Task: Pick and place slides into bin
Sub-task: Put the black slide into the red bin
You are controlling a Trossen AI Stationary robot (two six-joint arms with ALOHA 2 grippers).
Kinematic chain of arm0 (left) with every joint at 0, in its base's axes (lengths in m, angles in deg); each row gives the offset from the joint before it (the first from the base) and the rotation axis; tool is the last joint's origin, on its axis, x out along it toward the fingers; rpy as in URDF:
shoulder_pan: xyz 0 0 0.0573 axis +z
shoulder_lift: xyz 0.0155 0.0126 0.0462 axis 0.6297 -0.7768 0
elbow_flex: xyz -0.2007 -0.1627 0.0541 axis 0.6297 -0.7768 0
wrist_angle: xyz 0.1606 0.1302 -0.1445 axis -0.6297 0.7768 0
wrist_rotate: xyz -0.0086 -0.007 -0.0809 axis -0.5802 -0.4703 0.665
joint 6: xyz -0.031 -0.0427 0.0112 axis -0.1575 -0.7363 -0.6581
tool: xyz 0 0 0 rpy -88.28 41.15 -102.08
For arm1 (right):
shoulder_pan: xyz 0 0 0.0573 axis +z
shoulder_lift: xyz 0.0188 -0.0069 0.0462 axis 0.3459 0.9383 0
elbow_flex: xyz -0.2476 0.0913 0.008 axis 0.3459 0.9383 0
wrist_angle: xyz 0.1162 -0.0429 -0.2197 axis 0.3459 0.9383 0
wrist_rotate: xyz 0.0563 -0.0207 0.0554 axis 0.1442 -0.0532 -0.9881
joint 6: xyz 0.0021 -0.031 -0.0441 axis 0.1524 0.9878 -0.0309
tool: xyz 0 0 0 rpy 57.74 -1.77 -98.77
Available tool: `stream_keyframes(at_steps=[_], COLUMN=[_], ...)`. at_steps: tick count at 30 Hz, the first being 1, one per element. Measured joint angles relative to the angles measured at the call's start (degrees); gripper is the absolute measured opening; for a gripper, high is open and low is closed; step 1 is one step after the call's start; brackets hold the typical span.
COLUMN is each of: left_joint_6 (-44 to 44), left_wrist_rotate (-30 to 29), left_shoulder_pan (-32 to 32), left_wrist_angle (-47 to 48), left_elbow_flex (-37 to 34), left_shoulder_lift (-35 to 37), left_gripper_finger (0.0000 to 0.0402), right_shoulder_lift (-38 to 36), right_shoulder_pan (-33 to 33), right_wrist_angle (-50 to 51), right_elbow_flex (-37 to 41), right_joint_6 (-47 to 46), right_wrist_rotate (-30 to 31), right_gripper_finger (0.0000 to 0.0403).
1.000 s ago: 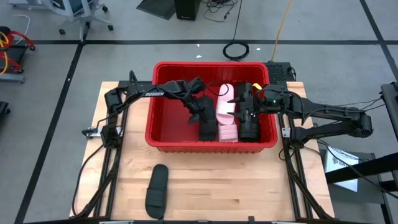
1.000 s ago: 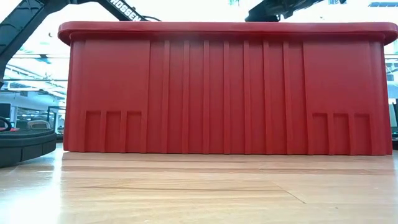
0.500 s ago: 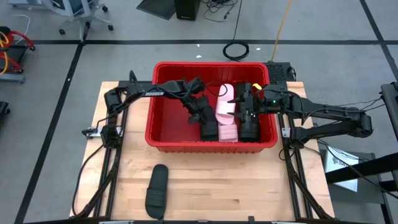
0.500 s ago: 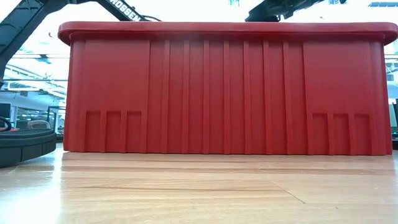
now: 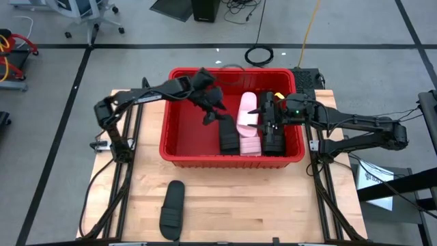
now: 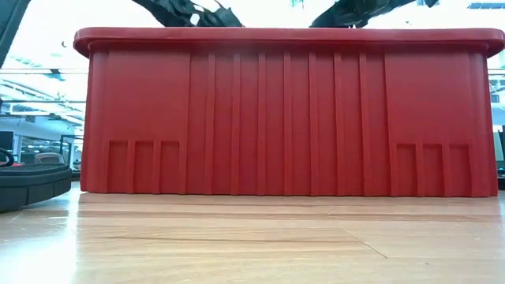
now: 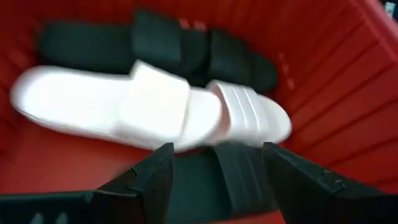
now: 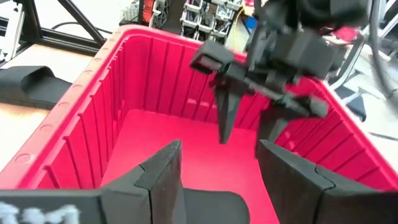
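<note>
Slides are the task's things, and 1 black slide (image 5: 172, 208) lies alone on the bare table (image 5: 273, 198), well apart from both sets of fingers, outside the bin (image 5: 179, 152) on its near side and toward the left. To the right of it, the left gripper (image 5: 209, 115) hangs above the bin's interior with its fingers (image 7: 152, 180) spread and empty; just beyond and below them lies a black slide (image 5: 229, 137), and past that the 2 pale slides (image 5: 249, 126). Further right, more black slides (image 5: 273, 130) sit against the bin's right part, under the right gripper (image 5: 268, 123), whose fingers (image 8: 163, 171) are parted and hold nothing, a black slide's edge showing between them in the right wrist view. Counting what shows, 5 slides appear to be in the bin, though the dark ones overlap and the split is hard to read. The step in hand looks like the release into the bin, with 1 pick left. The next move likely calls for the left arm, the nearer one, to clear the rim, reach to the lone slide and close on its strap. No readable writing shows at this moment.
</note>
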Motion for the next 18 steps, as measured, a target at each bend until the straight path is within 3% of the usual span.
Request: stream_keyframes(at_steps=[12,18], left_joint_6=[5.3,6.5], left_wrist_rotate=[-9.2,-17.9], left_shoulder_pan=[-1.6,-5.7], left_wrist_angle=[2.5,5.5], left_elbow_flex=[0.0,0.0], left_shoulder_lift=[11.9,16.6], left_gripper_finger=[0.0239,0.0239], right_shoulder_lift=[0.3,0.9], right_shoulder_pan=[0.0,0.6], right_wrist_angle=[-2.0,-2.3], right_elbow_flex=[0.0,0.0], right_joint_6=[-2.5,-6.4], right_wrist_rotate=[0.1,-0.1], right_gripper_finger=[0.0201,0.0201])
